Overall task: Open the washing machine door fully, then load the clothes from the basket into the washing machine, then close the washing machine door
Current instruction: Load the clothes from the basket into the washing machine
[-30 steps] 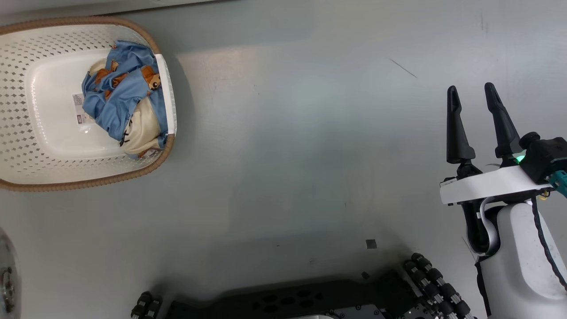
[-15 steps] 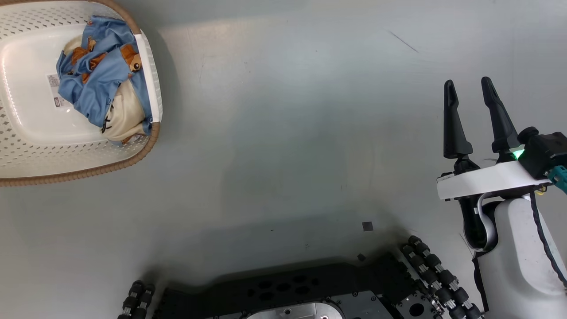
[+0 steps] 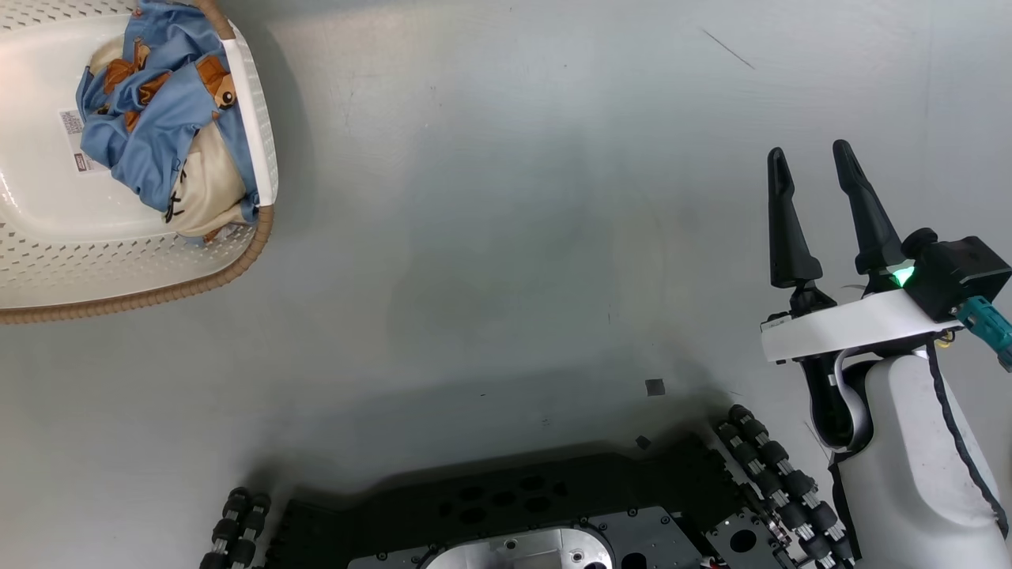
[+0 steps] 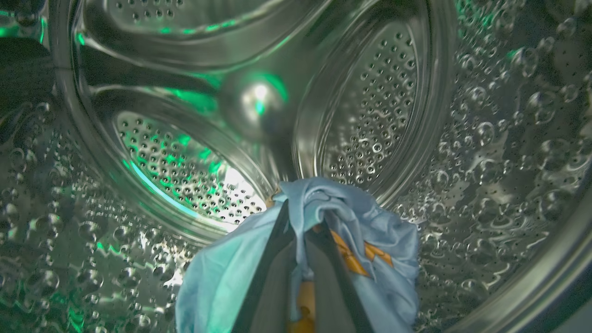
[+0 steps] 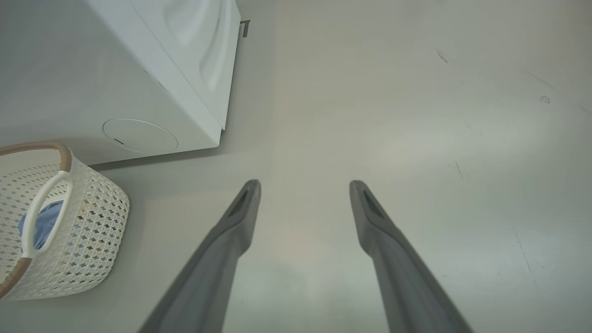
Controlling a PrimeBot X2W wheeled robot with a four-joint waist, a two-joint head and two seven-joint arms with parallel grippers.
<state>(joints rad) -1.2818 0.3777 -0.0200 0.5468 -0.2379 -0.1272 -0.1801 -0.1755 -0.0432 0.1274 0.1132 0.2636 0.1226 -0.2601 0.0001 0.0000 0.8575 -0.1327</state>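
Loading is under way: our left fingers (image 4: 273, 277) pinch one light-blue bear-print fabric bundle (image 4: 374, 231) inside the perforated steel drum (image 4: 370, 115); our right fingers (image 3: 785, 237) stand wide, empty. Next we must release it, then fetch the second bundle (image 3: 150, 142) in the cream perforated basket (image 3: 95, 261).

This is a laundry spot in a plain room. At the upper left of the right wrist view a white washing machine (image 5: 152, 69) stands on a smooth grey floor (image 5: 393, 115) with a few scuffs. A perforated basket (image 5: 88, 217) sits near it, holding clothes (image 3: 150, 134). The left wrist view looks into a shiny, perforated steel drum (image 4: 370, 92).
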